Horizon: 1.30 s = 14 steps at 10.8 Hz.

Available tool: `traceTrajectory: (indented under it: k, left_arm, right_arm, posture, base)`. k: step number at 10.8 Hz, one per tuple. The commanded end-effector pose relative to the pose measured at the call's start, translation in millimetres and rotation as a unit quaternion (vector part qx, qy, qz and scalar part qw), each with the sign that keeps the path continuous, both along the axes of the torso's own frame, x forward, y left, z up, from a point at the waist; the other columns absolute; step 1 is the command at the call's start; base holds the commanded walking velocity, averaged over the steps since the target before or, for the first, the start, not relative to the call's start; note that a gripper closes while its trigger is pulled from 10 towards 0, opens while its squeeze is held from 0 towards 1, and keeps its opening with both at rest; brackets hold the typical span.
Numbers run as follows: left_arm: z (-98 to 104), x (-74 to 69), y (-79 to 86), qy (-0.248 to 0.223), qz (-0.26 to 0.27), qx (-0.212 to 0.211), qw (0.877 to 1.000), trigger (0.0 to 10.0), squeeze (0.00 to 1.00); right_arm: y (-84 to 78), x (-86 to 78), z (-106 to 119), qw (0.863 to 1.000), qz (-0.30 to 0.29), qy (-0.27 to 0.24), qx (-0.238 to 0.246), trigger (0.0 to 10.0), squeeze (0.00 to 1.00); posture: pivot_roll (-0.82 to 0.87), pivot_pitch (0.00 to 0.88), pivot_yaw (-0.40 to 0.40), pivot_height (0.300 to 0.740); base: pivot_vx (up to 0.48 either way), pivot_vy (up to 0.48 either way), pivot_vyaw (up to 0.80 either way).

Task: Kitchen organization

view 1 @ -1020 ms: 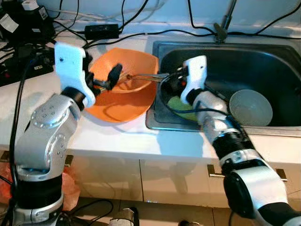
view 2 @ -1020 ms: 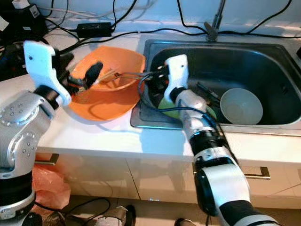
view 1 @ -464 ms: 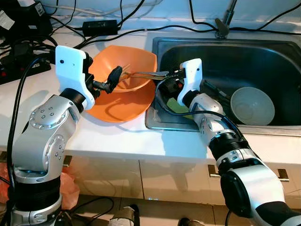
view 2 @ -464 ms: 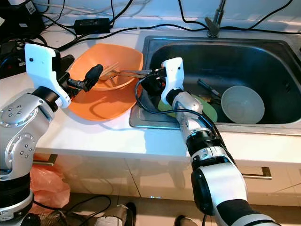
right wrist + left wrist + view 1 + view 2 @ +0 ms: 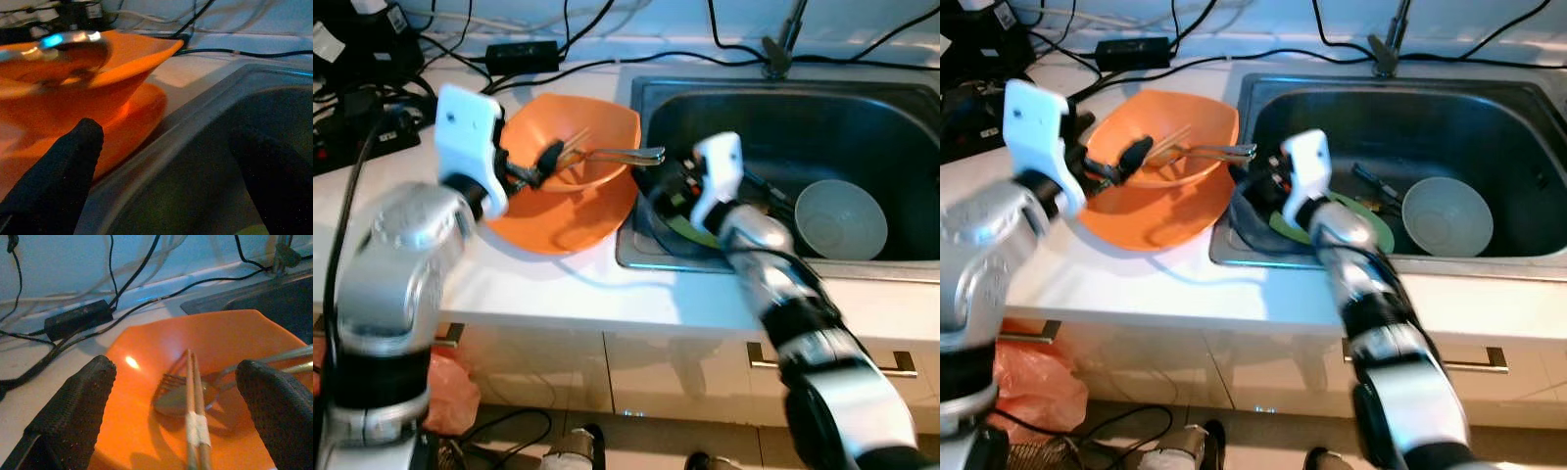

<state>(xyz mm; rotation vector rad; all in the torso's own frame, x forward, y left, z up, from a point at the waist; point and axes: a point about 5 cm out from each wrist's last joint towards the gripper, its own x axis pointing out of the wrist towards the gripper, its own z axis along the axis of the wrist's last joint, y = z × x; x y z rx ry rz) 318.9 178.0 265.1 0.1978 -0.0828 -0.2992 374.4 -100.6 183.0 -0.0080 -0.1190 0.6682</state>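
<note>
— The right gripper, fingers wide and empty, sits at the steel sink edge.

— And the left gripper, also wide, hovers over the orange plastic bowl. Best lift clear of the metal spoon and wooden chopsticks inside.

Left arm bent at the elbow, forearm raised, white wrist block up beside the orange bowl; left gripper hanging over the bowl's near-left rim, black fingers spread wide apart, the wooden chopsticks between them, not gripped. Right arm reaching forward and inward from the lower right, blurred; right gripper just beside the bowl's right edge, low and level, fingers parted and empty.
</note>
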Motion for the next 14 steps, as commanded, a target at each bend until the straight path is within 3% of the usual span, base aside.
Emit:
traceTrajectory:
  k: [1, 2, 4, 6, 10, 11, 14]
  left_arm:
    - [3.2, 3.0, -1.5, -0.004, -0.008, 0.014, 1.000, 10.0, 0.00]
    - [7.1, 10.9, -0.7, -0.002, -0.015, 0.034, 0.999, 10.0, 0.00]
    - [11.3, 19.1, 0.2, -0.003, -0.014, 0.046, 0.999, 10.0, 0.00]
    - [16.4, 15.5, 0.9, -0.046, -0.004, 0.018, 0.999, 10.0, 0.00]
    - [12.4, -0.9, -1.8, -0.127, 0.036, -0.015, 0.991, 10.0, 0.00]
    - [11.2, -8.1, -2.6, -0.173, 0.070, 0.010, 0.982, 10.0, 0.00]
    - [0.4, -23.5, -22.6, -0.219, 0.081, 0.034, 0.972, 10.0, 0.00]
  right_arm:
    - [2.8, -7.6, 0.1, 0.999, 0.032, -0.001, -0.011, 10.0, 0.00]
    - [-0.2, -26.0, 1.7, 0.997, 0.075, -0.008, -0.026, 10.0, 0.00]
    - [-1.7, -47.2, 6.3, 0.993, 0.108, -0.012, -0.043, 10.0, 0.00]
    - [-6.4, -56.2, 8.6, 0.993, 0.101, -0.006, -0.052, 10.0, 0.00]
    - [-16.5, -62.3, 20.4, 0.995, 0.080, -0.005, -0.066, 10.0, 0.00]
    - [-19.6, -59.5, 29.6, 0.996, 0.056, -0.023, -0.068, 10.0, 0.00]
    - [-26.7, -56.4, 50.1, 0.998, 0.011, -0.054, -0.044, 10.0, 0.00]
  posture:
    - [0.22, 0.159, 0.056, 0.740]
    - [0.21, 0.158, 0.061, 0.740]
    - [0.19, 0.154, 0.070, 0.740]
    - [0.16, 0.151, 0.065, 0.740]
    - [0.14, 0.133, 0.040, 0.740]
    - [0.12, 0.126, 0.033, 0.740]
    - [0.09, 0.104, 0.020, 0.740]
  base:
    - [0.000, 0.000, 0.00]
    - [0.000, 0.000, 0.00]
    - [0.000, 0.000, 0.00]
    - [0.000, 0.000, 0.00]
    - [0.000, 0.000, 0.00]
    - [0.000, 0.000, 0.00]
    - [0.000, 0.000, 0.00]
